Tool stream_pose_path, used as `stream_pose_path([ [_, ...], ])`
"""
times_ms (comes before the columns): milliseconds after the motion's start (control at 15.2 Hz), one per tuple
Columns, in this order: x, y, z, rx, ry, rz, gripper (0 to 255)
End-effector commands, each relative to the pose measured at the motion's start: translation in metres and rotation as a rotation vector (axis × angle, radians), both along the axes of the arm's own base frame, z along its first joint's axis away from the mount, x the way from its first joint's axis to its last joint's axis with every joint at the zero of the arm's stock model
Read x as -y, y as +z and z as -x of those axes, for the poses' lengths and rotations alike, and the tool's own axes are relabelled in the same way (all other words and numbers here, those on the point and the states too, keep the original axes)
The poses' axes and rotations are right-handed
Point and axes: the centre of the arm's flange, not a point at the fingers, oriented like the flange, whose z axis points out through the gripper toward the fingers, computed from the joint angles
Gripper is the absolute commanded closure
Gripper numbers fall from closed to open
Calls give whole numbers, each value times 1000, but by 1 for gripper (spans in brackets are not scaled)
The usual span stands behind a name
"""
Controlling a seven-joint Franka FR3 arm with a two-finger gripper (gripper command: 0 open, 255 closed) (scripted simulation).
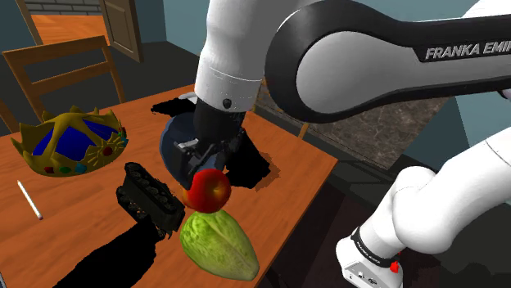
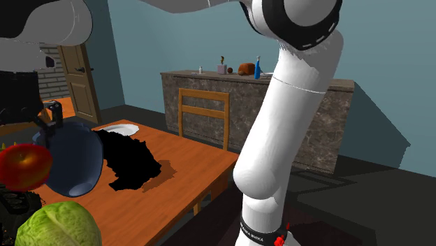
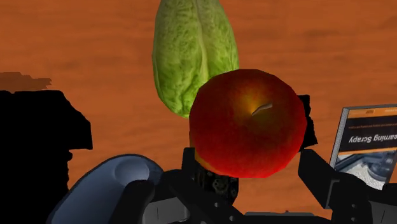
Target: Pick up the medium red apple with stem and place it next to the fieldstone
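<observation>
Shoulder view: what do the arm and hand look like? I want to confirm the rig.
The arm has glossy white rounded shells with dark grey joints; one dark joint bears white FRANKA EMIK lettering. A dark band with a red button circles the link nearest the base. The hand is all black and blocky.

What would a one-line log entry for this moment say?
state: grasp | black two-finger gripper: shut on round red apple with stem | apple: over orange-brown wooden table, close to green leafy cabbage
</observation>
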Motion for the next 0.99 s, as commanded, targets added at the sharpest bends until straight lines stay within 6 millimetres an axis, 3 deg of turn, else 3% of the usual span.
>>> stream_pose_path([
  [0,-29,-2,4,0,-1,-2,255],
  [924,-214,-2,14,0,-1,-2,255],
])
